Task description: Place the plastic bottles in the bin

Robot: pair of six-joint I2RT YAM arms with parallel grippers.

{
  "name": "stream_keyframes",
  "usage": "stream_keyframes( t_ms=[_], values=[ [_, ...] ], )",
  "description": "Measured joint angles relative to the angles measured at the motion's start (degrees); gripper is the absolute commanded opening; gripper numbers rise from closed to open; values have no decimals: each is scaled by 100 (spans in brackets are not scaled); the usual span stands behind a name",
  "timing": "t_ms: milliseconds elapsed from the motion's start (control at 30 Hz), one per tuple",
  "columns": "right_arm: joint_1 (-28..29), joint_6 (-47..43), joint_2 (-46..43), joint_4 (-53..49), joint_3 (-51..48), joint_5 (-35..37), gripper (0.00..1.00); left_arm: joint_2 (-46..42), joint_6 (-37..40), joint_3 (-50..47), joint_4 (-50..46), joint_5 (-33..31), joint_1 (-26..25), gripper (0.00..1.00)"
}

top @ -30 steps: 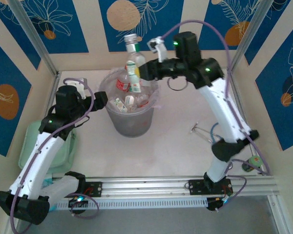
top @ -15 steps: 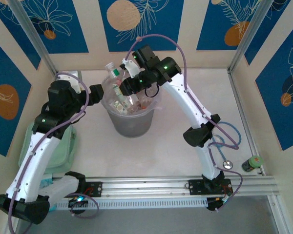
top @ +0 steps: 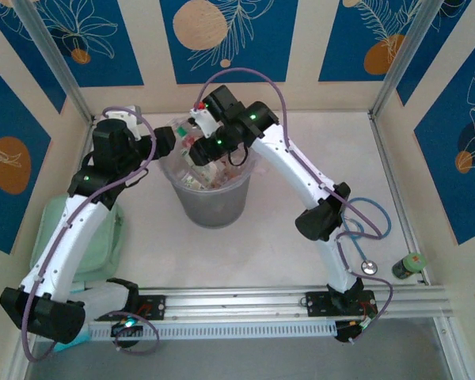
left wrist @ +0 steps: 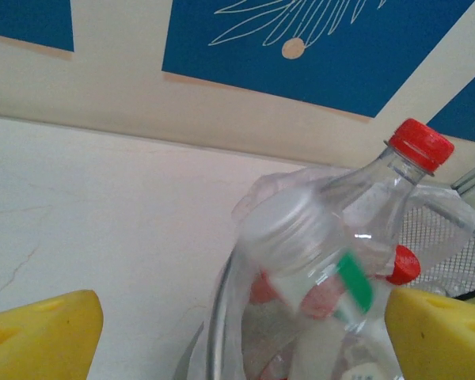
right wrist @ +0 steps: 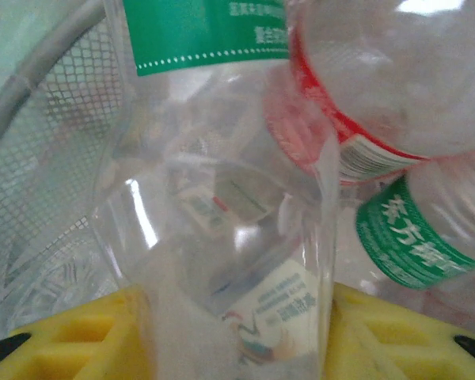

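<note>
One bin (top: 214,206) holds maybe six plastic bottles (left wrist: 364,190); left gripper (left wrist: 237,332) is wide open and empty, right gripper (right wrist: 229,340) flanks one clear bottle (right wrist: 222,222), grip unclear.

The tabletop (top: 285,253) is seen from above, behind the arm bases (top: 348,305) at 6 o'clock. Both wrist views are held close at the bin (top: 214,207) near 12 o'clock, shared by all.

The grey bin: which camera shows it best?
The top external view: the whole round bin stands on the table, with its wall and rim plain to see. The left wrist view catches part of its rim beside bottles. The right wrist view shows a strip of its meshed wall at the left, close up.
</note>
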Motion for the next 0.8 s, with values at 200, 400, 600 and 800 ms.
stream_keyframes(
  t_ms=[200,400,600,800],
  values=[
    [122,-59,-28,289,-197,101,61,149,-92,0,166,0,0,92],
    [116,42,-79,240,-144,192,75,166,-107,-52,280,2,0,92],
    [-17,177,-81,-92,479,212,82,155,-105,-160,286,0,0,92],
    [-173,216,-610,111,393,256,88,-138,-107,-341,251,7,0,92]
  ],
)
